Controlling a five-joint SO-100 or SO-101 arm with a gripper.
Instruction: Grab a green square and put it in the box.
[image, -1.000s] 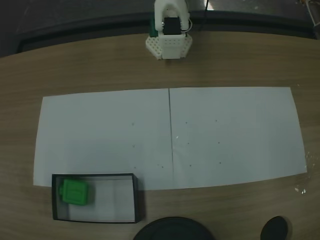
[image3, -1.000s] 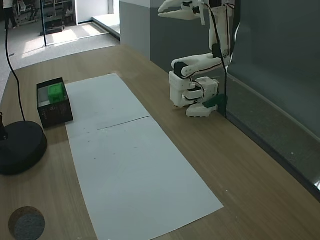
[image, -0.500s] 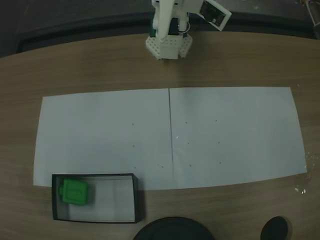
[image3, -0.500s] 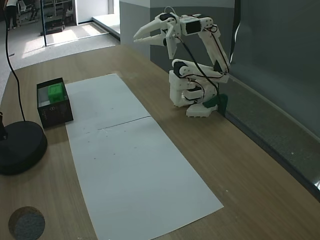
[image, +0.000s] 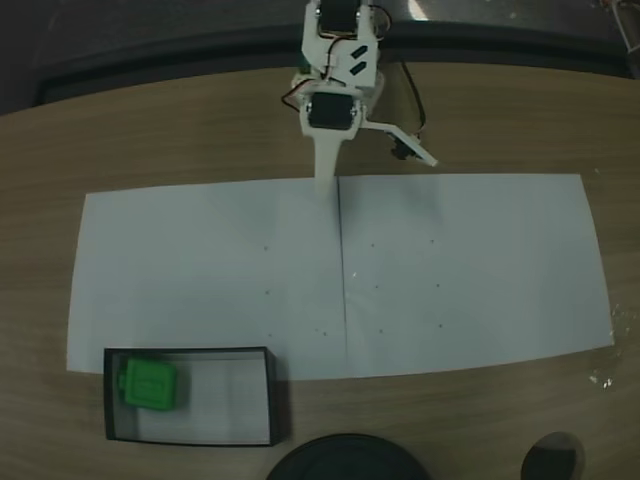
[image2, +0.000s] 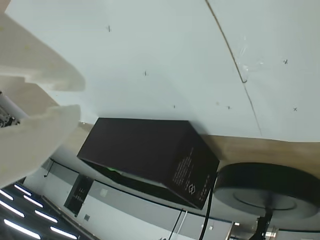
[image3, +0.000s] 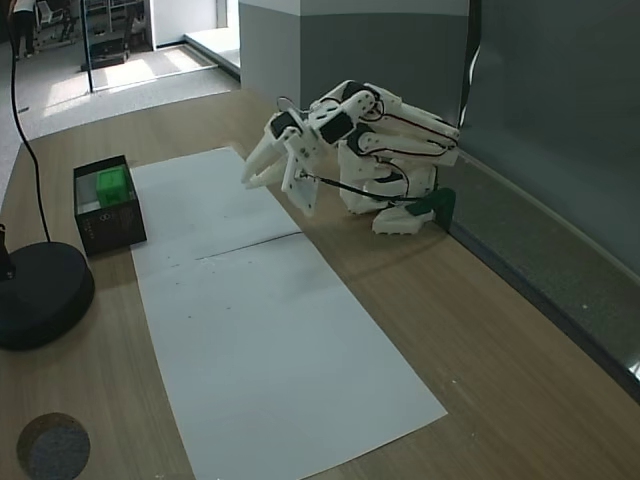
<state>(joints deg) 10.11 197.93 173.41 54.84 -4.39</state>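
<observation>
Folded back against its base a second ago, the arm has swung down and forward; its gripper (image3: 270, 175) now hangs low over the upper edge of the white paper (image: 450, 270), fingers shut, holding nothing; the green square (image: 149, 384) already sits in the left end of the box (image: 272, 395) at the lower left of a fixed view; I'd judge the placing done, so any next move means reaching across the sheet.
</observation>
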